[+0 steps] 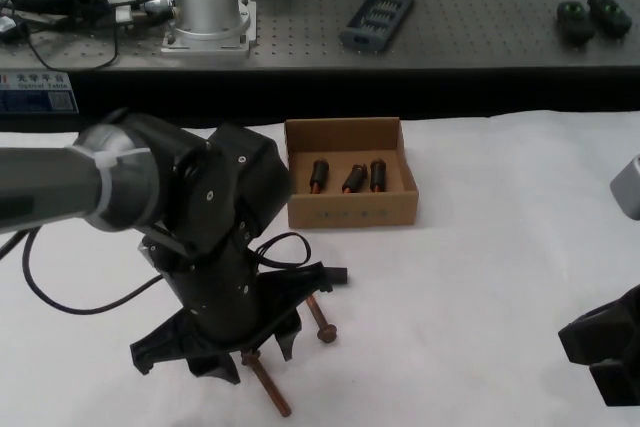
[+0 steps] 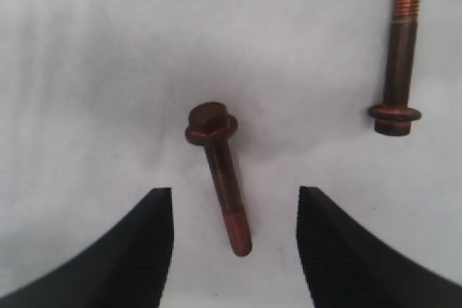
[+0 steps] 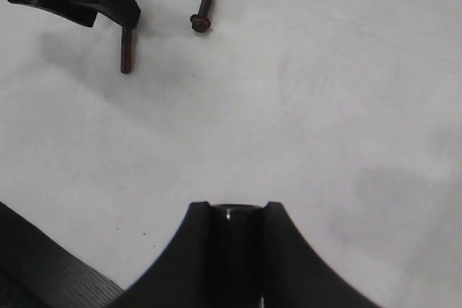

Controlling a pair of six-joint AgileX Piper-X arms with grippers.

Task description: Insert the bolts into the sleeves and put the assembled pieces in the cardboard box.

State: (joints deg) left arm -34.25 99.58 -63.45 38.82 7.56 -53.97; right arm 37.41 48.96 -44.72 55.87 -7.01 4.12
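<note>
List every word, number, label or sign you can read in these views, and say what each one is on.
Label on the front edge of the bench: lines of print, too blurred to read.
Cardboard box, front wall: faint marks, too small to read.
Bolts, and the sleeve in the jaws of the right gripper: no print visible.
Nothing can be quoted.

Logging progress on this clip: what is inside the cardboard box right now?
Three dark sleeves with coppery bolt ends showing lie side by side on the floor of the cardboard box. Its near wall hides the floor strip just behind it.
</note>
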